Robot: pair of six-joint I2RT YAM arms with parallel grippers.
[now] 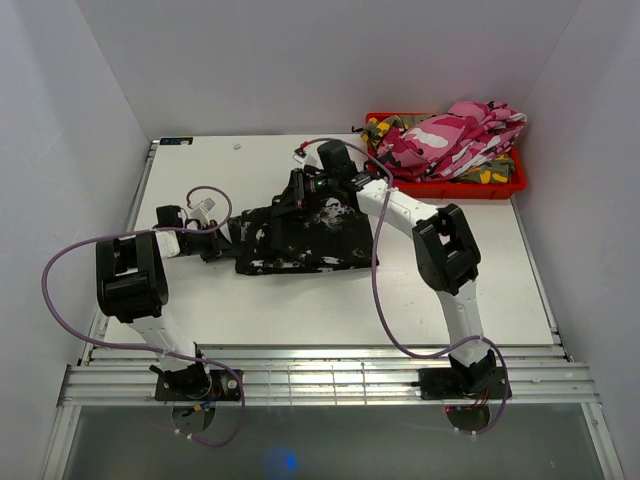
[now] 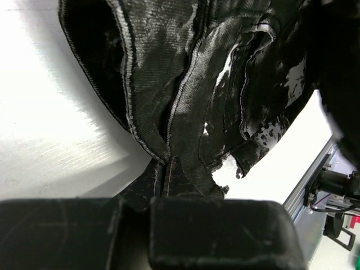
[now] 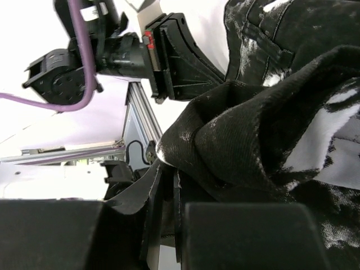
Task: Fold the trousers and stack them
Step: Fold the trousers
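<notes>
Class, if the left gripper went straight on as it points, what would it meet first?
The left gripper meets the black trousers it pinches; beyond, probably the white tabletop, depth unclear.

A white tabletop (image 1: 300,310) is enclosed on three sides by plain, pale grey-white walls (image 1: 300,60), which are evenly lit and softly shaded towards the corners. Along the near edge of the tabletop, a frame of silver aluminium rails (image 1: 330,385) is mounted across the full width. Below the rails, a glossy grey surface (image 1: 400,445) is seen, on which a small blue glint (image 1: 282,461) is reflected.
</notes>
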